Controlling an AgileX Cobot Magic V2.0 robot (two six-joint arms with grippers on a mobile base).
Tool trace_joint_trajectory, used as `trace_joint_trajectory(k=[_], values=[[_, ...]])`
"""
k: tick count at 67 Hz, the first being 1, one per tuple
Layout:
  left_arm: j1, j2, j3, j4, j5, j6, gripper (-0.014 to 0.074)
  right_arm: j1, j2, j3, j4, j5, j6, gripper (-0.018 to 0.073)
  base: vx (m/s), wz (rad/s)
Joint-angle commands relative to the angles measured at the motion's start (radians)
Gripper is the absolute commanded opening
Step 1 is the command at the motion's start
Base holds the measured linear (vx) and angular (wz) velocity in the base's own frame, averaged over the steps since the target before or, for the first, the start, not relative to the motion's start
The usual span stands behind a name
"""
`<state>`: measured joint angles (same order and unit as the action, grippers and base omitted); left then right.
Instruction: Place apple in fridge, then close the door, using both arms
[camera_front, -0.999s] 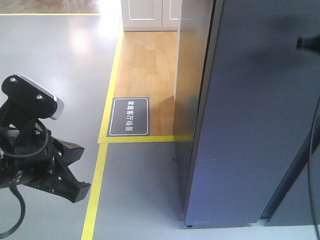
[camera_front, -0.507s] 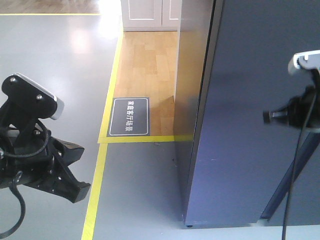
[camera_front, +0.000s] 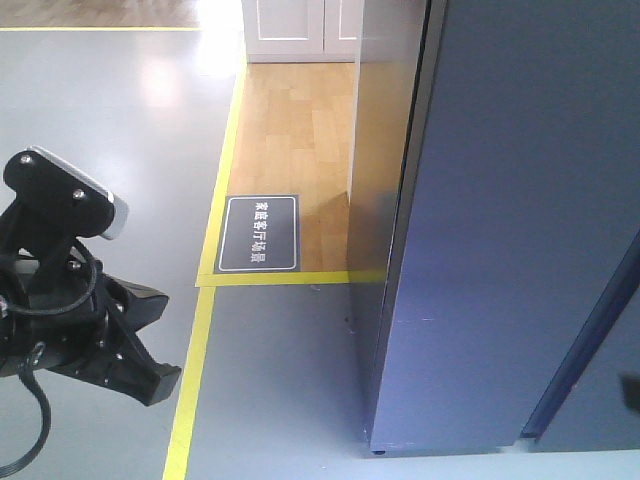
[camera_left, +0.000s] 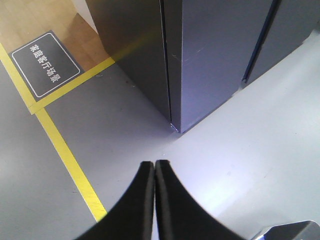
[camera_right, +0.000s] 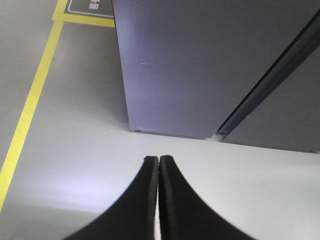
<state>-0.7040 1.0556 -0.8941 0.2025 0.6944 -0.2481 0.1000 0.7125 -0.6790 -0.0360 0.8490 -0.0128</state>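
No apple shows up in any view, so it's presumably inside the fridge (camera_front: 385, 200) by now, though nothing visible proves that. The door (camera_front: 510, 220) sits flush against the cabinet, dark grey-blue face out, with only a thin seam down its hinge-side edge, so the task looks basically finished.

The left gripper (camera_left: 154, 200) hangs low over the grey floor (camera_front: 280, 380), fingers pressed together with nothing between them, pointing toward the fridge's bottom corner. It's parked well apart from the door, probably just out of the way. The right gripper (camera_right: 158, 200) is the same story: clenched empty, aimed at the base of the door from a bit back. In the front view it's barely a dark sliver at the right edge.

Further out there's the yellow floor tape (camera_front: 195, 370) and a dark floor sign (camera_front: 259, 233) on the wood flooring.
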Motion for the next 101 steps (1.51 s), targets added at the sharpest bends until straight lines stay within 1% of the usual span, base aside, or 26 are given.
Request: trace_joint_trajectory(k=[1, 14, 25, 35, 44, 80, 82, 83, 86, 91, 96, 101], values=[[-0.004, -0.015, -0.024, 0.011, -0.052, -0.010, -0.0006, 0.004, -0.096, 0.011, 0.004, 0.011, -0.001, -0.0003, 0.00, 0.00], [-0.004, -0.015, -0.024, 0.011, -0.052, -0.010, -0.0006, 0.004, -0.261, 0.062, 0.012, 0.142, -0.001, -0.0003, 0.00, 0.00], [-0.004, -0.015, -0.024, 0.011, -0.052, -0.010, -0.0006, 0.004, -0.355, 0.067, 0.014, 0.210, -0.001, -0.0003, 0.00, 0.00], [-0.004, -0.015, -0.024, 0.011, -0.052, -0.010, -0.0006, 0.004, -0.393, 0.067, 0.025, 0.211, 0.000, -0.0003, 0.00, 0.00], [-0.004, -0.015, -0.024, 0.011, -0.052, -0.010, -0.0006, 0.004, -0.400, 0.067, 0.056, 0.218, 0.000, -0.0003, 0.00, 0.00], [-0.003, -0.018, -0.022, 0.007, -0.049, -0.010, -0.0006, 0.004, -0.400, 0.067, 0.056, 0.221, 0.000, -0.0003, 0.00, 0.00], [-0.003, -0.025, -0.022, 0.010, -0.048, -0.001, -0.0006, 0.004, -0.400, 0.067, 0.056, 0.221, 0.000, -0.0003, 0.00, 0.00], [-0.002, -0.030, -0.021, 0.013, -0.051, 0.021, -0.0006, 0.004, -0.400, 0.067, 0.056, 0.221, 0.000, -0.0003, 0.00, 0.00], [0.013, -0.046, -0.012, -0.001, -0.072, 0.064, -0.0006, 0.004, -0.400, 0.067, 0.056, 0.221, 0.000, -0.0003, 0.00, 0.00], [0.069, -0.085, 0.032, -0.052, -0.176, 0.121, -0.0006, 0.004, -0.400, 0.067, 0.056, 0.221, 0.000, -0.0003, 0.00, 0.00], [0.142, -0.129, 0.092, -0.128, -0.290, 0.157, -0.0006, 0.004, -0.400, 0.067, 0.056, 0.221, 0.000, -0.0003, 0.00, 0.00], [0.228, -0.177, 0.170, -0.229, -0.394, 0.184, -0.0006, 0.004, -0.400, 0.067, 0.056, 0.221, 0.000, -0.0003, 0.00, 0.00]])
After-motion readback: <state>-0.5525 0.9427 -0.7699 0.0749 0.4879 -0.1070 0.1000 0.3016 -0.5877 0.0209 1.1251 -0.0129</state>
